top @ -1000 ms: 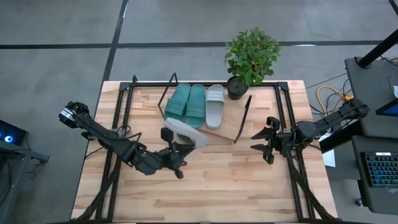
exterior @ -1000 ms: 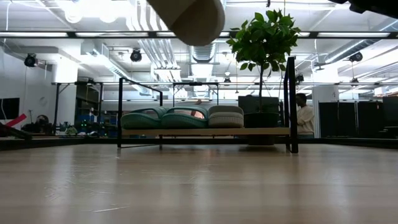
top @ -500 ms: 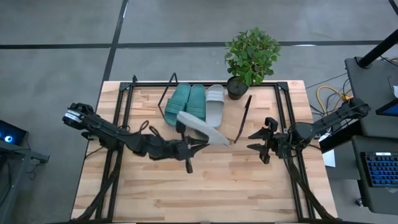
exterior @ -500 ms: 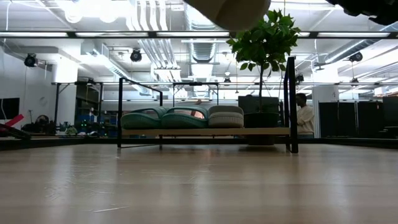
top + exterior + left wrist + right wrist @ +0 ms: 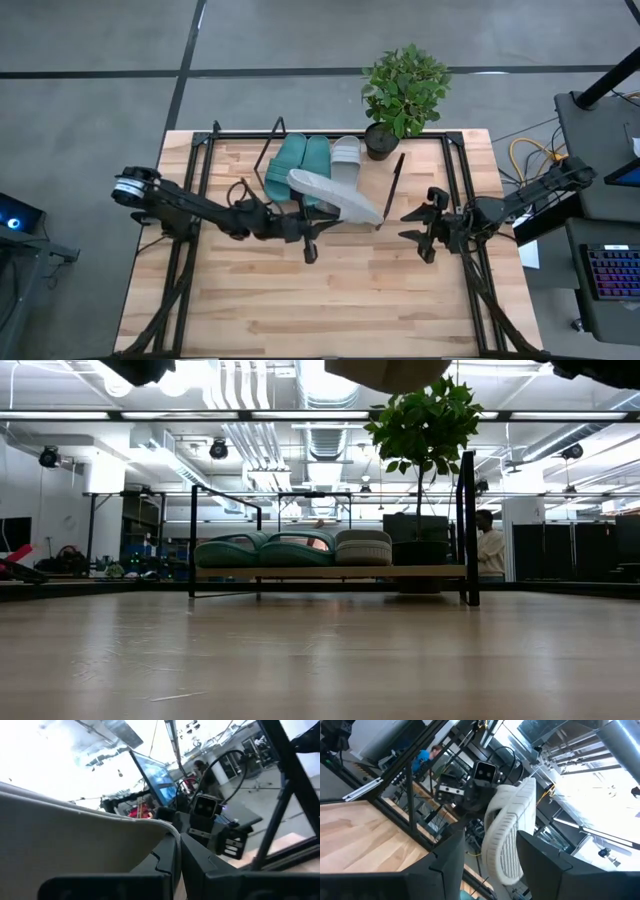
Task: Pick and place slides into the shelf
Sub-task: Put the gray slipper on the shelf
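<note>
Pincer on the left [image 5: 312,224] is squeezed tight on a light grey foam slide [image 5: 335,197], held up over the slanted wooden shelf with black frames [image 5: 385,205]. Two teal slides [image 5: 300,165] and another grey slide [image 5: 346,155] sit there. Right pincer [image 5: 416,227] waits nearby, fingers apart, holding nothing.

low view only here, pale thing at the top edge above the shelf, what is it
Observer: A light grey foam slide, carried by the left end effector over the table.
Operator: how full is the shelf
Observer: The slanted light-wood shelf holds two teal green foam slides and one light grey foam slide; its right end is bare.
Operator: where's the other arm
Observer: The right end effector is open, off the shelf's right end, holding nothing.
</note>
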